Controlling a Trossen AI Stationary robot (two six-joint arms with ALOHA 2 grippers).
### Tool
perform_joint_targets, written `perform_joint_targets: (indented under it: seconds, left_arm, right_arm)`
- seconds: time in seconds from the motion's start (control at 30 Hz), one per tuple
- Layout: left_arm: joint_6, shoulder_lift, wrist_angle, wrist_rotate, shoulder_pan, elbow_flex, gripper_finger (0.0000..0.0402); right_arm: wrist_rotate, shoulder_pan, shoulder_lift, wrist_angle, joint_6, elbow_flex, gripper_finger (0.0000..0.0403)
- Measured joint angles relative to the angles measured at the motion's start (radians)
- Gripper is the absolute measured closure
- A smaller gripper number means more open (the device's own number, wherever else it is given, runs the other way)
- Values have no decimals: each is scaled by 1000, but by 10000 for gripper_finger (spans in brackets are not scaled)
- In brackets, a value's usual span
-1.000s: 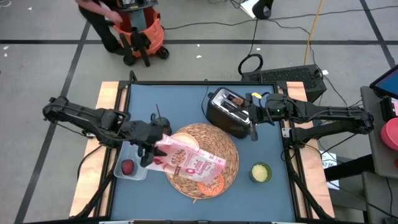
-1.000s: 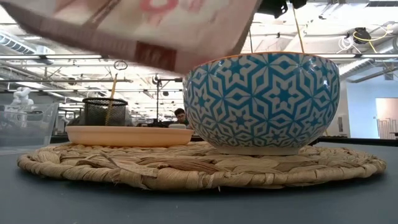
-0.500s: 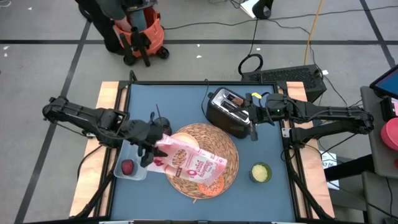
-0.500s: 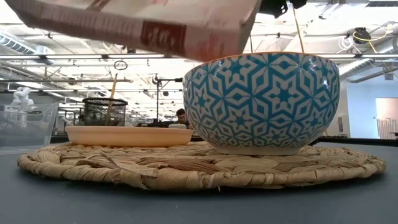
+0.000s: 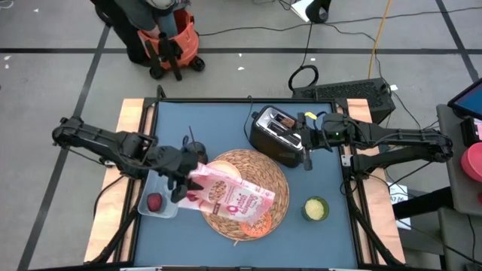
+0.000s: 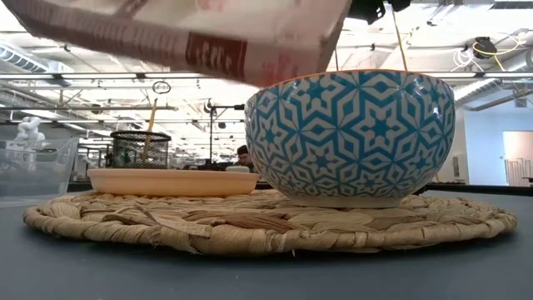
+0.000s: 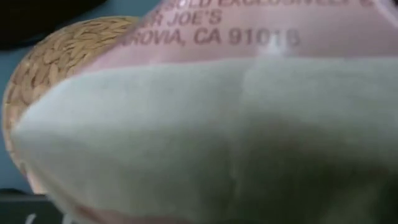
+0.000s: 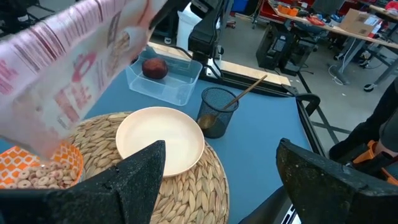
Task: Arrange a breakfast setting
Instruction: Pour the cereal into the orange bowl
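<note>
Left gripper (image 5: 183,183) clamped on the cereal box (image 5: 233,197), held tipped over the woven placemat (image 5: 273,175) so its open end hangs above the patterned bowl (image 8: 46,167), which already holds cereal rings; pour looks under way. Cream plate (image 8: 160,139) beside bowl on mat. Dark-red fruit (image 5: 154,202) sits in the clear tub (image 5: 147,208), desk's left. Right gripper (image 8: 217,171), fingers apart and empty, waits by the toaster (image 5: 275,135).
</note>
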Motion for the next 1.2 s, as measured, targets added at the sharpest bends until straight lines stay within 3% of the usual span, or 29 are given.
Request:
perform_joint_targets:
  seconds: [1.2]
  left_arm:
    - [-17, -17, -4, -37, -10, -1, 238]
  right_arm:
    - [0, 0, 0, 0, 0, 0, 110]
